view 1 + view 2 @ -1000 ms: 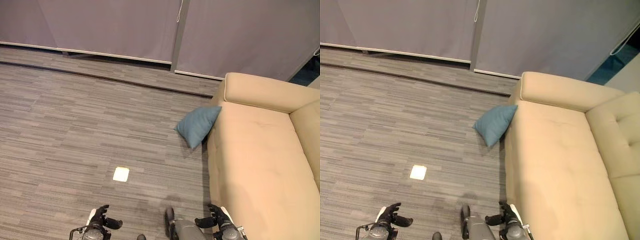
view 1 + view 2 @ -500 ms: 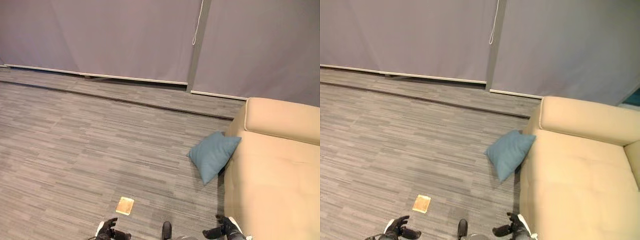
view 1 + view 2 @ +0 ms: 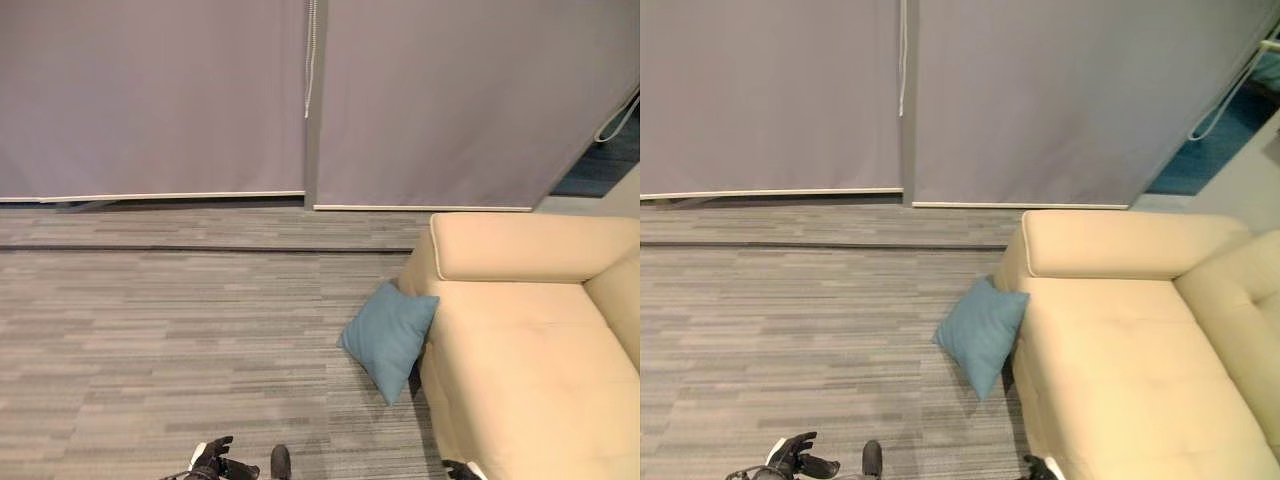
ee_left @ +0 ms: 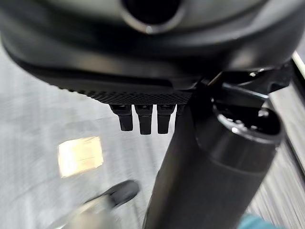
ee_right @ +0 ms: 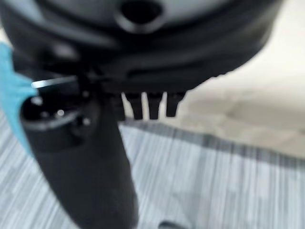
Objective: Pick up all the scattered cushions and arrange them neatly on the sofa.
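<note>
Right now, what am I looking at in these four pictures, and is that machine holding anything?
A walking robot with two arms took these. Two pictures come from cameras in its head, looking down at a room. A blue cushion stands on the grey floor, leaning against a cream sofa. Grey blinds hang behind. The other two come from cameras on its wrists, very close to each dark hand. The left hand and the right hand both hold nothing.
</note>
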You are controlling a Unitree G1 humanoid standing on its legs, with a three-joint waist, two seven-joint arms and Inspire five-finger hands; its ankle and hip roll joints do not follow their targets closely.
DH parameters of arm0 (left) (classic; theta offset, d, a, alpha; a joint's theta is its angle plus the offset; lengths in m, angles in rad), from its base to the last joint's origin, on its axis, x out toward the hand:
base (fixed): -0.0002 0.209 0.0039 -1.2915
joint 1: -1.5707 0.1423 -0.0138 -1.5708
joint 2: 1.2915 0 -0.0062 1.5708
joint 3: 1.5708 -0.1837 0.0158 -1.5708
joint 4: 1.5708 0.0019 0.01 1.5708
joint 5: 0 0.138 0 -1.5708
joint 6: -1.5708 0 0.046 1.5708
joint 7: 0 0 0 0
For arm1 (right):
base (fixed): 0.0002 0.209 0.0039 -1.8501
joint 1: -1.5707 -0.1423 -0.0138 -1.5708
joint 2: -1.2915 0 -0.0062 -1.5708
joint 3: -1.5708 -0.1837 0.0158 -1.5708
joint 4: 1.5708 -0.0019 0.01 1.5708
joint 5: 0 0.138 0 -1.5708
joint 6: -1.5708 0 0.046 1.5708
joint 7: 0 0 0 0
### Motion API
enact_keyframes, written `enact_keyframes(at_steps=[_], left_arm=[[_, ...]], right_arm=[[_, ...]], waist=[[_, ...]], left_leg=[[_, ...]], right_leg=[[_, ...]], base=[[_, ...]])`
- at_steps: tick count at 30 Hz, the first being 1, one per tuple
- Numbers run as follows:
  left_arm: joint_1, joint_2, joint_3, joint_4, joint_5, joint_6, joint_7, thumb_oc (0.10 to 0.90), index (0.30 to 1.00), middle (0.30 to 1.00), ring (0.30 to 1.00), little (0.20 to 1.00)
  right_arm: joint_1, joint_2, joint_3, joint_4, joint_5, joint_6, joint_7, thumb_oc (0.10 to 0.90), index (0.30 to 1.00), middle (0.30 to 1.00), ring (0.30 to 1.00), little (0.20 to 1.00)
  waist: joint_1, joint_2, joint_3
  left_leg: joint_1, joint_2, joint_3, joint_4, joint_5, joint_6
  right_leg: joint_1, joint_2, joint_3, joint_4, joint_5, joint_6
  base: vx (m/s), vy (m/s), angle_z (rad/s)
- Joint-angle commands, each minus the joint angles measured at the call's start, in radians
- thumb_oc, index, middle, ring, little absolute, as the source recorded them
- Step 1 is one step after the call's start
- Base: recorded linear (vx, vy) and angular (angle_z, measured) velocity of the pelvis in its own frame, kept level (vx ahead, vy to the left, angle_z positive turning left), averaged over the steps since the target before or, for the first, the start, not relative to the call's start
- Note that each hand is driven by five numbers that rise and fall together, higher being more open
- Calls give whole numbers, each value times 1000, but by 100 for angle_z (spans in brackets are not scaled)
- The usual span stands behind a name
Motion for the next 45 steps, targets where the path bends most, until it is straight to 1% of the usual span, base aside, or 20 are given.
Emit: enact_keyframes(at_steps=[1, 4, 7, 9, 10, 13, 14, 16, 17, 18, 21, 23, 26, 28, 31, 33, 37, 39, 42, 45], left_arm=[[3, 52, 33, -58, 0, -28, 27, 800, 900, 900, 900, 900], [10, 45, 35, -56, -18, -32, 23, 800, 900, 900, 900, 900], [8, 44, 37, -38, -10, -32, 23, 800, 900, 900, 900, 900], [-1, 40, 39, -19, -2, -28, 22, 800, 900, 900, 900, 900], [-3, 38, 35, -23, 6, -33, 16, 800, 900, 900, 900, 900], [1, 32, 24, -29, 20, -33, 13, 800, 900, 900, 900, 900], [6, 23, 15, -31, 34, -32, 8, 800, 900, 900, 900, 900], [9, 22, 13, -32, 39, -32, 8, 800, 900, 900, 900, 900], [7, 22, 9, -39, 36, -31, 6, 800, 900, 900, 900, 900], [-3, 20, -1, -48, 35, -29, 4, 800, 900, 900, 900, 900], [-4, 17, -7, -51, 34, -27, 2, 800, 900, 900, 900, 900], [-3, 9, -13, -37, 41, -25, -2, 800, 900, 900, 900, 900], [-10, 8, -17, -20, 37, -29, -1, 800, 900, 900, 900, 900], [-25, 1, -28, -14, 22, -39, 4, 800, 900, 900, 900, 900], [-23, -4, -33, 2, 34, -38, -3, 800, 900, 900, 900, 900], [-20, 8, -40, -5, 70, -37, -11, 800, 900, 900, 900, 900], [-36, 28, -29, -15, 63, -36, -4, 800, 900, 900, 900, 900], [-33, 46, -8, -32, 41, -38, 4, 800, 900, 900, 900, 900], [-24, 46, 11, -36, 18, -38, 4, 800, 900, 900, 900, 900], [-16, 43, 14, -29, 17, -38, 2, 800, 900, 900, 900, 900]], right_arm=[[-86, -8, -25, -47, -12, -27, -29, 800, 900, 900, 900, 900], [-94, -11, -19, -51, -11, -26, -28, 800, 900, 900, 900, 900], [-102, -16, -19, -52, -15, -25, -28, 800, 900, 900, 900, 900], [-104, -19, -15, -44, -22, -21, -25, 800, 900, 900, 900, 900], [-100, -26, -20, -46, -19, -22, -26, 800, 900, 900, 900, 900], [-82, -29, -23, -55, -17, -23, -28, 800, 900, 900, 900, 900], [-58, -36, -40, -51, -7, -24, -28, 800, 900, 900, 900, 900], [-55, -36, -41, -48, -6, -23, -26, 800, 900, 900, 900, 900], [-54, -43, -47, -40, 3, -24, -28, 800, 900, 900, 900, 900], [-52, -48, -50, -27, 18, -22, -28, 800, 900, 900, 900, 900], [-53, -49, -51, -23, 22, -20, -27, 800, 900, 900, 900, 900], [-57, -54, -52, -12, 20, -17, -30, 800, 900, 900, 900, 900], [-63, -54, -45, -7, 16, -15, -31, 800, 900, 900, 900, 900], [-73, -59, -37, -9, 11, -19, -39, 800, 900, 900, 900, 900], [-69, -57, -43, -4, 3, -15, -34, 800, 900, 900, 900, 900], [-66, -48, -55, -16, 3, -11, -30, 800, 900, 900, 900, 900], [-89, -39, -43, -32, 5, -7, -25, 800, 900, 900, 900, 900], [-110, -29, -32, -53, 2, -17, -26, 800, 900, 900, 900, 900], [-124, -27, -21, -68, -8, -26, -31, 800, 900, 900, 900, 900], [-129, -32, -13, -68, -13, -27, -32, 800, 900, 900, 900, 900]], waist=[[47, -24, 35], [31, -24, 27], [19, -30, 25], [3, -41, 31], [-6, -40, 36], [-20, -48, 17], [-39, -43, 1], [-45, -44, -7], [-45, -52, -5], [-41, -71, -5], [-36, -72, -2], [-22, -83, -1], [1, -75, 7], [22, -62, 17], [16, -41, 6], [-11, -32, -14], [-12, -27, 2], [14, -15, 17], [48, 1, 13], [47, -1, 5]], left_leg=[[7, 50, 15, 70, -134, -80], [85, 33, 36, 46, -181, -80], [110, 19, 50, 42, -201, -83], [150, 3, 72, 43, -229, -92], [163, 1, 70, 61, -247, -92], [186, -13, 69, 74, -274, -93], [189, 1, 78, 166, -269, -140], [177, 7, 78, 207, -246, -155], [132, 24, 78, 368, -187, -195], [65, 34, 74, 474, -166, -189], [39, 41, 77, 477, -185, -177], [-2, 62, 55, 370, -255, -147], [-53, 70, -52, 212, -166, -163], [-99, 58, -223, 118, -84, -185], [-47, 74, -219, 42, -83, -180], [-13, 60, -150, 41, -96, -143], [4, 55, -82, 38, -109, -117], [29, 71, 3, 21, -121, -109], [56, 78, 73, 1, -127, -107], [78, 68, 103, -12, -128, -107]], right_leg=[[35, -109, 22, -201, 254, 51], [-25, -95, -75, -334, 195, 31], [-60, -82, -133, -432, 211, 41], [-91, -91, -243, -558, 247, 58], [-70, -81, -238, -578, 239, 59], [-39, -58, -190, -600, 236, 37], [13, -40, -181, -622, 229, 12], [25, -34, -172, -631, 227, 6], [69, -21, -150, -653, 222, -14], [102, -18, -109, -661, 197, -38], [111, -17, -88, -661, 188, -36], [146, -27, -30, -672, 165, -14], [173, -8, 45, -677, 152, -7], [191, 12, 129, -670, 141, -7], [195, 15, 152, -661, 127, -1], [161, -16, 218, -608, 134, 23], [100, -15, 256, -544, 158, 49], [31, -59, 113, -499, 177, 62], [38, -110, -131, -499, 153, 31], [33, -72, -167, -514, 150, 27]], base=[[150, 82, -16], [349, 90, -17], [234, 27, -49], [324, -3, -36], [369, -7, -30], [267, -35, -1], [304, -89, 44], [244, -86, 27], [267, -90, -19], [267, -88, -29], [135, 31, -70], [250, 107, -67], [235, 130, -80], [267, 160, -182], [181, 212, -111], [290, 404, -114], [34, 180, -79], [-42, 202, -141], [2, 123, -196], [83, 43, -53]])
